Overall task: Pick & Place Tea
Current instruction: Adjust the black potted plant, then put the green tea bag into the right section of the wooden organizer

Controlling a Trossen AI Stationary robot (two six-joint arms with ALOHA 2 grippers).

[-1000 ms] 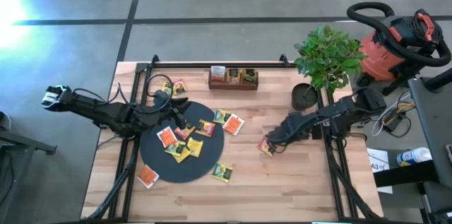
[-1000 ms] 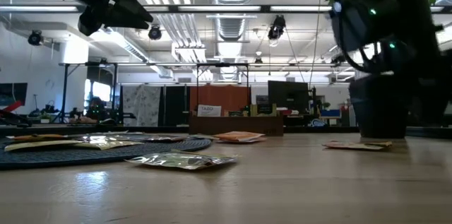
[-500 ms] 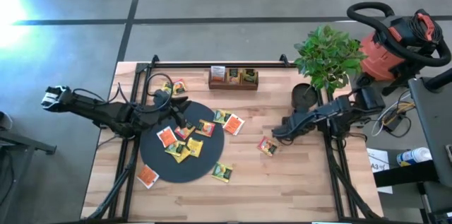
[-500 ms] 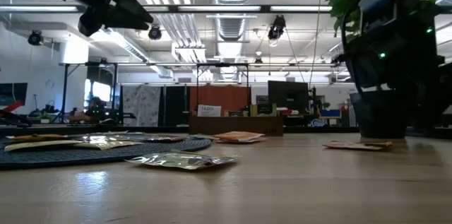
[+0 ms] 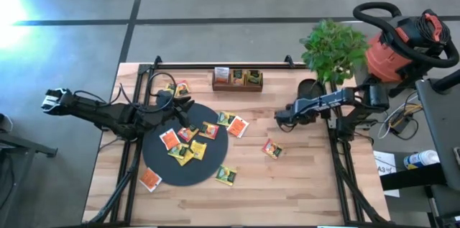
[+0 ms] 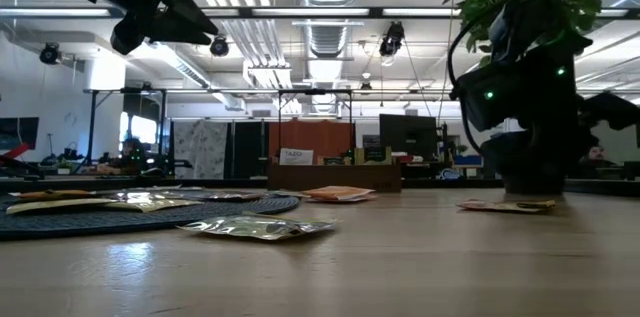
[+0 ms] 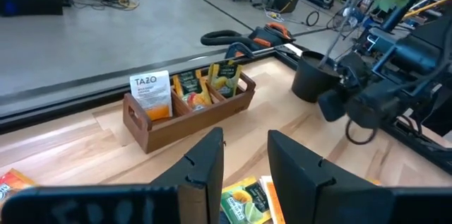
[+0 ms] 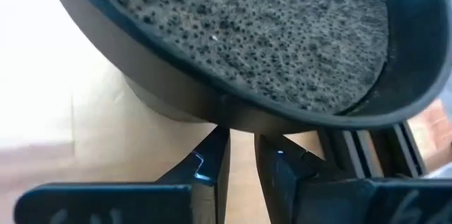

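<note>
The wooden bench (image 5: 302, 178) carries a black disc (image 5: 185, 162) under and just ahead of the left end effector (image 5: 185, 116), which hovers with its fingers (image 7: 205, 171) narrowly apart, holding nothing. Well ahead of it stands the wooden compartment tray (image 5: 237, 80), packets upright inside. The right end effector (image 5: 282, 116) hangs beside the black plant pot (image 5: 310, 97), its fingers (image 8: 212, 164) nearly together with only a slim gap — nothing gripped. Tea packets (image 5: 183, 147) cluster on the disc below the left end effector; one orange-red packet (image 5: 272, 149) lies alone on the bench near the right end effector, apart from it.
</note>
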